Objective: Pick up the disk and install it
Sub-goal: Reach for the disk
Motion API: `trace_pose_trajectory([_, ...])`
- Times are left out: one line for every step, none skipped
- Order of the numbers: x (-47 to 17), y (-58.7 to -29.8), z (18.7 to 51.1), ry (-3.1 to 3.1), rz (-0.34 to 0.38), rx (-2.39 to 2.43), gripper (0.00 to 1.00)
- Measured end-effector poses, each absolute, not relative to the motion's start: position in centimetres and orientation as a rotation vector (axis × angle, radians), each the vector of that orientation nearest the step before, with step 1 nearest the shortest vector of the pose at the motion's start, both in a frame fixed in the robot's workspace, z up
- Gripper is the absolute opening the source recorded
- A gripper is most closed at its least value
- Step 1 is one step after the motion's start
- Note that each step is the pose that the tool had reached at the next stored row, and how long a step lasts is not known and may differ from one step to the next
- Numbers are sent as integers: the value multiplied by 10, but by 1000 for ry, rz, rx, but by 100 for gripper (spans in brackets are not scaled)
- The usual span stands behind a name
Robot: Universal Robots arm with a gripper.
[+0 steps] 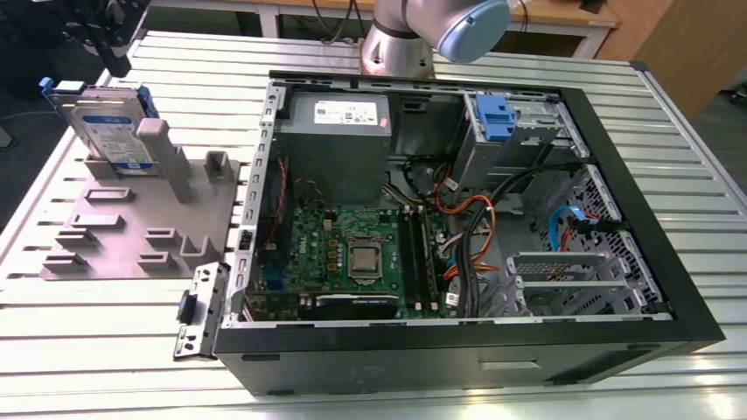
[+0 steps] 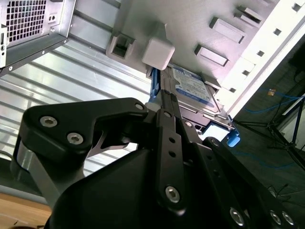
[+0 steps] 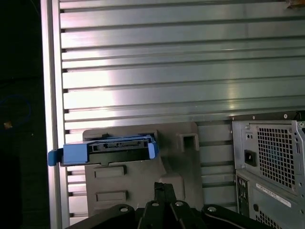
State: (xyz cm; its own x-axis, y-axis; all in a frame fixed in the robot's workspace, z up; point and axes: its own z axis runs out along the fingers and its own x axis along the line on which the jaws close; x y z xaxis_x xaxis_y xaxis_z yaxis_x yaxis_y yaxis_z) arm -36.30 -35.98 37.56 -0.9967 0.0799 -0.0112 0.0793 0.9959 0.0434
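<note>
Disk standing on edge in a slot of the grey holder, directly beneath the claw, at the exterior view's left. A blue bracket frames its silver body and labelled face. The claw's jaws are drawn together and grip nothing. In the second wrist view the claw hangs just over the disk; whether its tips touch the top edge cannot be told. The holder rests on the slatted metal table. Well apart from the claw, toward the exterior view's right, lies the open computer case, containing a grey power-supply box, a green motherboard and a blue latch piece
</note>
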Motion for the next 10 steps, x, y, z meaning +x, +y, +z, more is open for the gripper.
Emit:
trace_pose_trajectory([-363, -360, 376, 3125, 67, 125, 11])
trace_pose_trajectory([-363, -360, 376, 3125, 67, 125, 11])
trace_pose_trajectory([-364, -360, 376, 3125, 67, 125, 11])
trace_pose_trajectory([-365, -359, 376, 3125, 67, 125, 11])
trace_pose_trajectory([-367, -359, 376, 3125, 67, 125, 11])
trace_pose_trajectory([-368, -358, 375, 3125, 67, 125, 11])
trace_pose_trajectory([-370, -358, 375, 3125, 67, 125, 11])
trace_pose_trajectory([-372, -357, 375, 3125, 67, 125, 11])
trace_pose_trajectory([-374, -356, 375, 3125, 67, 125, 11])
trace_pose_trajectory([-377, -355, 375, 3125, 67, 125, 11])
